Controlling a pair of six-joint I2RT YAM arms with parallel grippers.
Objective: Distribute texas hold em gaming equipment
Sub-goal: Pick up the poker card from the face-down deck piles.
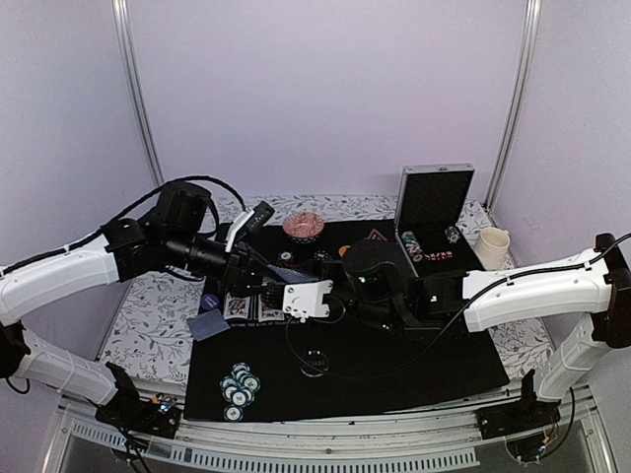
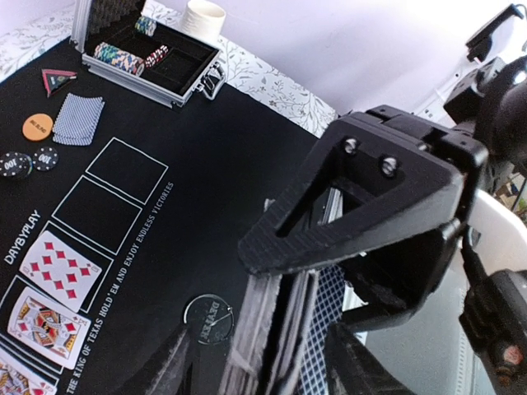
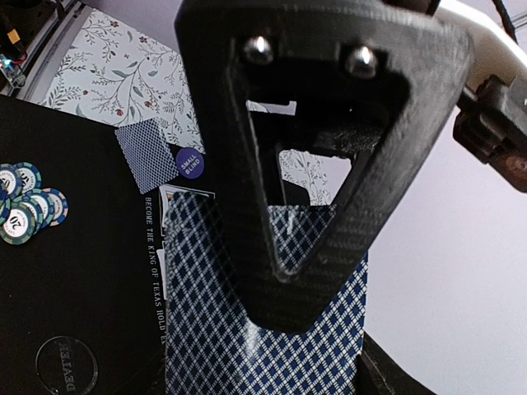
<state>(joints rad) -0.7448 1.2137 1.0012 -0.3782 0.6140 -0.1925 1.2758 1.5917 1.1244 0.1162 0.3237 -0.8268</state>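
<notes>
Pinching the card deck (image 3: 206, 329) in the right hand (image 3: 284, 346), with the left hand (image 2: 259, 366) spread around it, near face-up cards (image 2: 59, 270) and dealer button (image 2: 210, 319).

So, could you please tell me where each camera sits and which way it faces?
Top external: above and behind the bases, looking down on the large black mat; the white left arm and right arm meet over it.
Left wrist: low over the mat, facing the open silver metal case; dark fingers flank a blue-backed card deck.
Right wrist: facing leftward toward the teal striped chips; a black triangular pincer finger fills the middle.
Both wrist views share the round dark dealer button.
</notes>
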